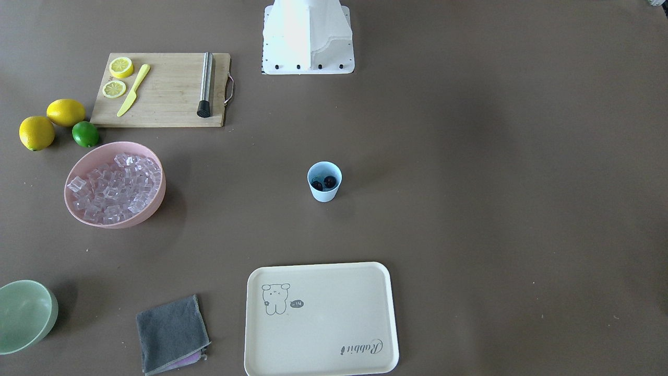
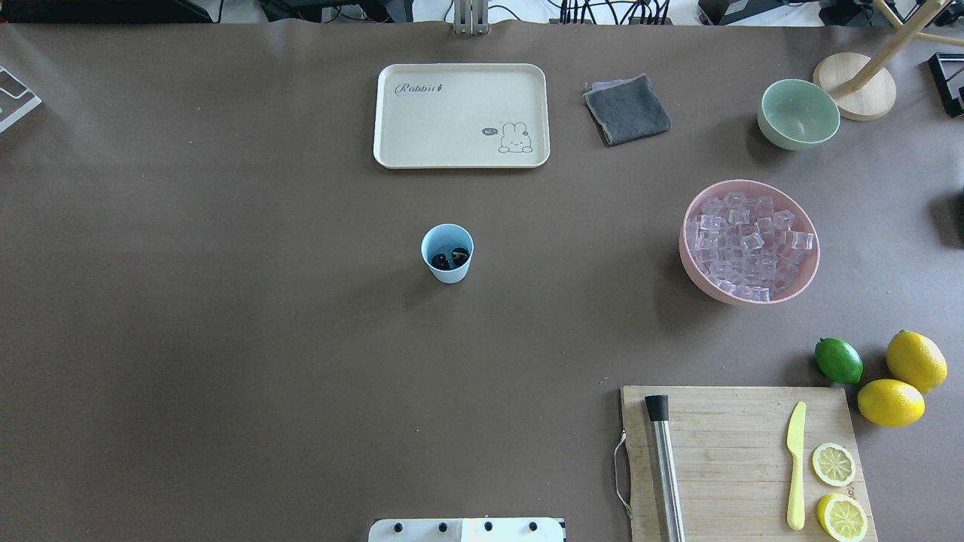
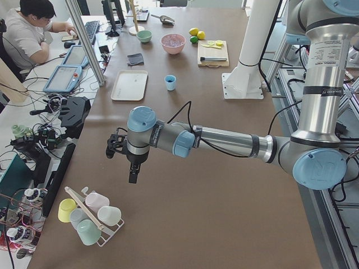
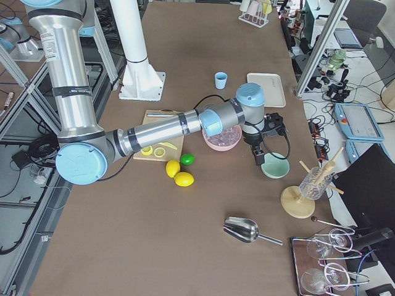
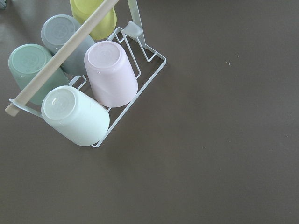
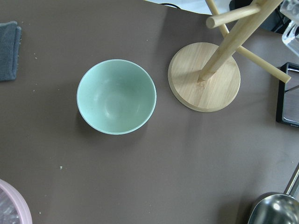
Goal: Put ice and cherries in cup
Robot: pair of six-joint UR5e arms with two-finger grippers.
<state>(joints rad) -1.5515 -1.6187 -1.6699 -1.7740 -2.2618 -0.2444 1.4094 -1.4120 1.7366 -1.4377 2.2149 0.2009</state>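
**Spilling ice on the carry to the cup is judged the main hazard**

Both arms are seen well away from the work. The left gripper (image 3: 133,172) hangs over the table's end beside a rack of upturned cups (image 5: 110,74). The right gripper (image 4: 259,155) hangs above the pale green bowl (image 6: 85,112).

A long reach is therefore needed, and several things could go wrong:
- The pink bowl (image 1: 158,201), heaped with ice (image 1: 112,188), could be shoved or tipped if fingers are driven in near its rim.
- An overfilled metal scoop (image 4: 244,229), if that is used, would likely shed cubes around the narrow mouth.
- The pale blue cup (image 1: 324,195) stands alone at the table's middle, looks light, and tapers to its base. A descending finger could knock it over, and the two cherries (image 1: 329,181) already inside would be lost.
- The cubes look glassy and slippery, so one may be squeezed out of a pinch.

Whether either gripper's fingers are spread or closed cannot be told, since each is shown only small in a side view. The scoop is cut off at the corner of the right wrist view. Whether any ice lies beneath the cherries cannot be made out.
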